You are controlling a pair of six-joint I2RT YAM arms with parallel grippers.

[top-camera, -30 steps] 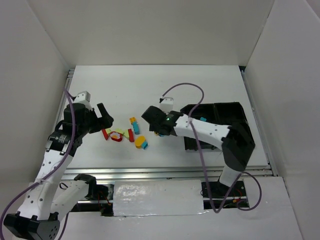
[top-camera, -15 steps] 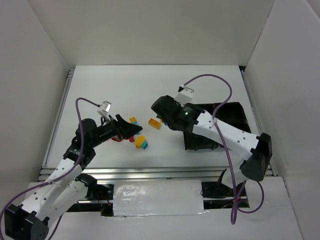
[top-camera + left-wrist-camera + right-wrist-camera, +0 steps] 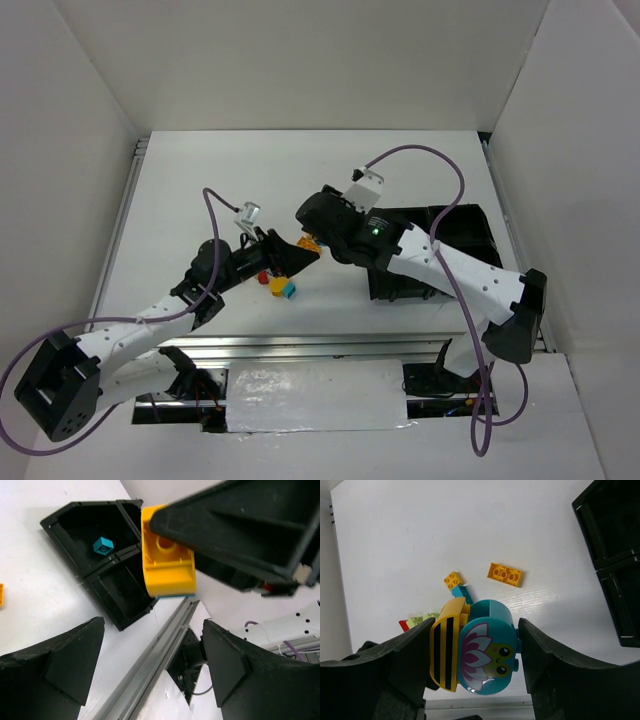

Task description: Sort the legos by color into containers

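Right claw (image 3: 476, 626): pinching a brick pair (image 3: 472, 652) of rounded plastic, one half yellow with black stripes and the other cyan with a printed flower face, held in the air above the white table (image 3: 395, 535).
Left claw (image 3: 153, 630): spread with nothing between its fingers, facing the brick pair from just beside it.
Containers: a black plastic four-compartment tray (image 3: 100, 502) on the right arm's side, with a small cyan cube brick (image 3: 103, 545) lying in one compartment.
Unsorted: a flat yellow-orange brick (image 3: 505, 574), a small yellow brick (image 3: 453, 580), a cyan brick (image 3: 465, 594), a pale green piece (image 3: 422, 621) and a red piece (image 3: 403, 625) lie on the table.
Likely step: pulling the two colours apart (my reading of two claws meeting over one item).
Risk, mis-sort: if the brick pair is dropped in undivided, one colour lands in the wrong compartment.
Risk, collision: the claws are very near, so the left fingers could strike the right fingers rather than the exposed yellow half.
Risk, fling: if the halves part suddenly under the pull, one could shoot off the table or scatter the unsorted pieces.
Risk, slip: the rounded, glossy sides give little purchase, so a shallow pinch may lose its half.
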